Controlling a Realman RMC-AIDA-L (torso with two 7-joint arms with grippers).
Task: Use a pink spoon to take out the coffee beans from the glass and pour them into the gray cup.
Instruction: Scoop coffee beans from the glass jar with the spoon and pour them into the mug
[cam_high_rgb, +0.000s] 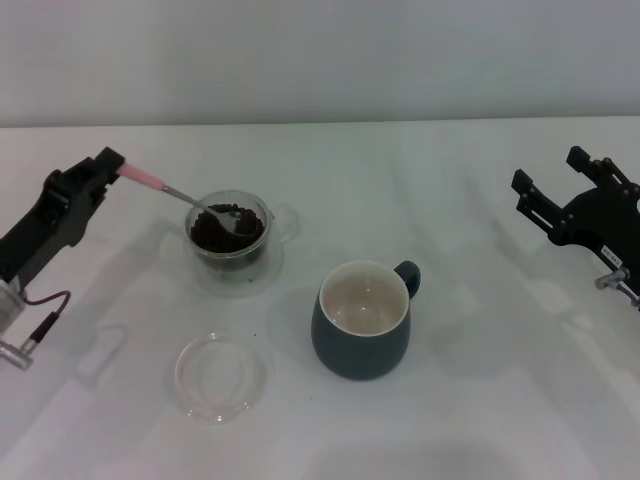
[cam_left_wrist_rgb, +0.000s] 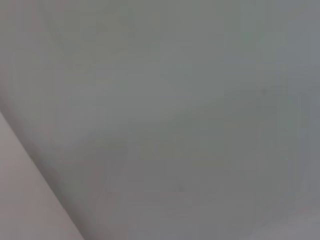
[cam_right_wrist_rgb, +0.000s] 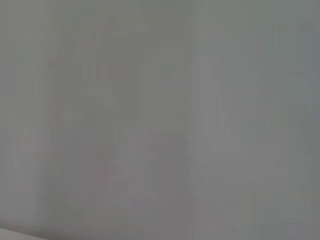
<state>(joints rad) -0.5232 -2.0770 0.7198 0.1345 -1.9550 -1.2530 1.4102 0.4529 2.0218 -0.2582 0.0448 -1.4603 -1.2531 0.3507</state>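
Nearest, a shallow clear round dish (cam_high_rgb: 221, 377) lay on the white table (cam_high_rgb: 470, 420), in front of the glass and slightly toward the robot's left. The gray cup (cam_high_rgb: 362, 319) stood upright just in front of the glass and to its right, apart from it, cream inside showing, loop handle turned away toward the far right.

The glass (cam_high_rgb: 230, 240) sat on its clear saucer, clear side handle pointing right. The coffee beans (cam_high_rgb: 222, 234) filled much of it as a dark heap. The pink spoon (cam_high_rgb: 185, 197) slanted down into the glass from the left, metal bowl resting among the beans near the far rim, pink handle rising up and out to the left.

The left gripper (cam_high_rgb: 112, 164) hung left of the glass, fingers pressed on the tip of the spoon's pink handle. The right gripper (cam_high_rgb: 565, 187) was held well to the right of the glass, above the table, fingers spread and pinching nothing.

Both wrist views showed only blank gray surface.
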